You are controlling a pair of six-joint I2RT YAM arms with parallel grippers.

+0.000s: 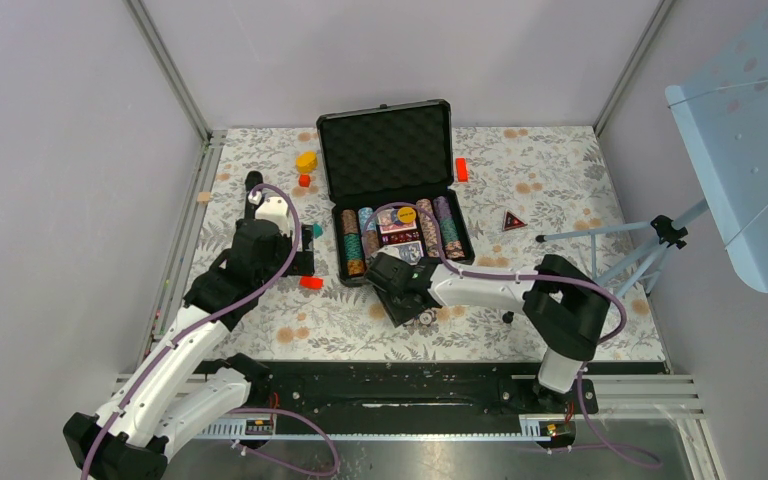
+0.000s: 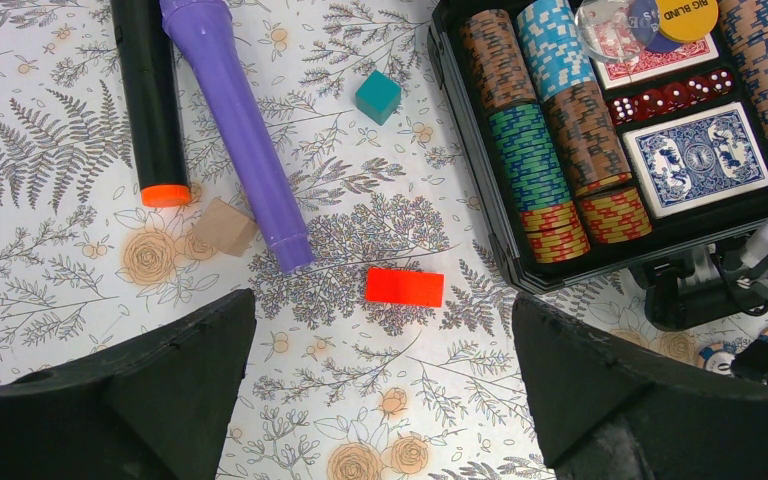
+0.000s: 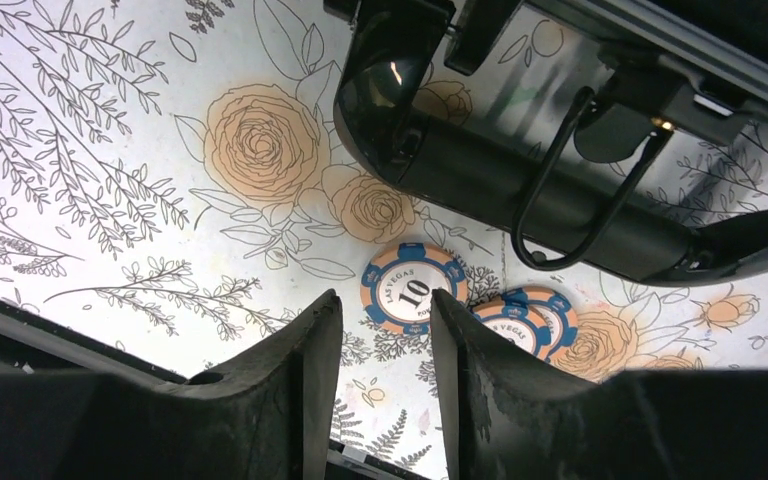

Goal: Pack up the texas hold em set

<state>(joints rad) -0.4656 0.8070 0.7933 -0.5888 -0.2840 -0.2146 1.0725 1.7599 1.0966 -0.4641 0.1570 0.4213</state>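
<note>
The desk is covered in a flat printed cloth of ferns and pale orange roses. At the upper centre of the overhead view the black hard case lies open. Its lid is lined with bumpy egg-crate foam, and its tray is nearly full.

Rows of ridged, striped chips stand on edge in the tray. They sit beside a glossy blue-backed card deck.

The left claw hangs spread wide over a small red block and holds nothing. The right claw is low over the desk just in front of the case. Its fingers are a narrow gap apart and empty.

Beyond that gap a loose chip marked 10 lies flat on the cloth. Two more chips overlap just to its right.

The job in hand looks like lifting these stray chips into the tray. A thin smooth disc lying flat gives the fingers little to catch. The claw should probably:

- widen enough to straddle the rim of the single chip;
- settle lightly onto the cloth;
- close across the chip's edge so that it tips up between the fingers.

Taking the lone chip first avoids dragging the overlapped pair.
</note>
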